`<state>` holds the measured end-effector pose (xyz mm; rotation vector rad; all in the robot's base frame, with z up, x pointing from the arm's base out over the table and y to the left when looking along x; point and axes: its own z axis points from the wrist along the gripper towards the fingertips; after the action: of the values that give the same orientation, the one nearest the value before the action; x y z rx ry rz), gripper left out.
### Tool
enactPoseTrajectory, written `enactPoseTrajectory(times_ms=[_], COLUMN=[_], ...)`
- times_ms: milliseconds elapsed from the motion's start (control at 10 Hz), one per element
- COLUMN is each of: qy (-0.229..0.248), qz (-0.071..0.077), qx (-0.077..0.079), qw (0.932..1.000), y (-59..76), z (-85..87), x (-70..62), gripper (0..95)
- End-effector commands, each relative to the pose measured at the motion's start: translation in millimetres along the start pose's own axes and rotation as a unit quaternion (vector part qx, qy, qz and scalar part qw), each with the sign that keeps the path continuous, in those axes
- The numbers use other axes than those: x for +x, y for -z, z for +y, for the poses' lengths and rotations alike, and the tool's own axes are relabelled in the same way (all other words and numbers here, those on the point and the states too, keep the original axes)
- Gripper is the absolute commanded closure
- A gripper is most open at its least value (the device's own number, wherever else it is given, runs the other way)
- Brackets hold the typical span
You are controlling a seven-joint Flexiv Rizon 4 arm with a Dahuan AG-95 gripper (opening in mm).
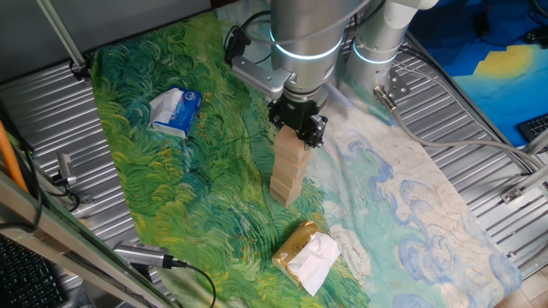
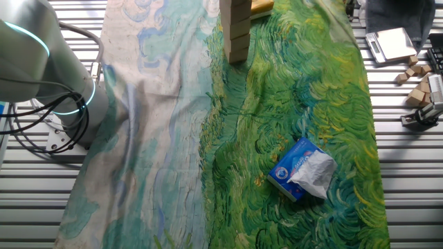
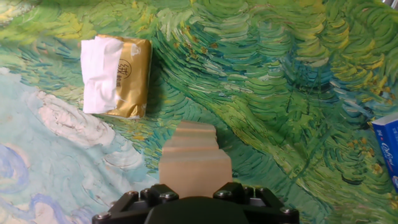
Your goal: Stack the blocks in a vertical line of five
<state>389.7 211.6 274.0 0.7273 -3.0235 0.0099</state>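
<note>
Several light-brown wooden blocks stand stacked in a slightly leaning column on the painted cloth, near the edge of the cloth's green part. My gripper is at the top of the column, its fingers on either side of the uppermost block. In the hand view I look straight down the stack: the top block fills the space between my gripper fingers, and lower blocks stick out beyond it. The other fixed view shows the lower part of the stack; its top is cut off by the frame edge.
A yellow-and-white wrapped packet lies close in front of the stack. A blue-and-white soft packet lies further off on the green cloth. Loose wooden pieces and a small scale sit on the metal table beside the cloth.
</note>
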Motion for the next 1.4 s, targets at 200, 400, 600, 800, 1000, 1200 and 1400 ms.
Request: enactPoseTrajectory(times_ms=[200, 400, 600, 800, 1000, 1200, 1400], qy=[0.0, 0.0, -0.002, -0.004, -0.005, -0.005, -0.006], qz=[-0.001, -0.005, -0.011, -0.02, -0.025, -0.028, -0.032], qx=[0.001, 0.003, 0.005, 0.007, 0.009, 0.01, 0.012], qw=[1.0, 1.0, 0.9999, 0.9998, 0.9996, 0.9995, 0.9994], y=[-1.1, -1.3, -1.2, -1.2, -1.2, -1.5, -1.7], z=[-0.1, -0.2, -0.1, -0.1, -0.1, 0.3, 0.4], x=[-0.3, -0.3, -0.3, -0.3, -0.3, -0.8, -0.9], gripper=[95.0, 95.0, 95.0, 95.0, 95.0, 95.0, 95.0])
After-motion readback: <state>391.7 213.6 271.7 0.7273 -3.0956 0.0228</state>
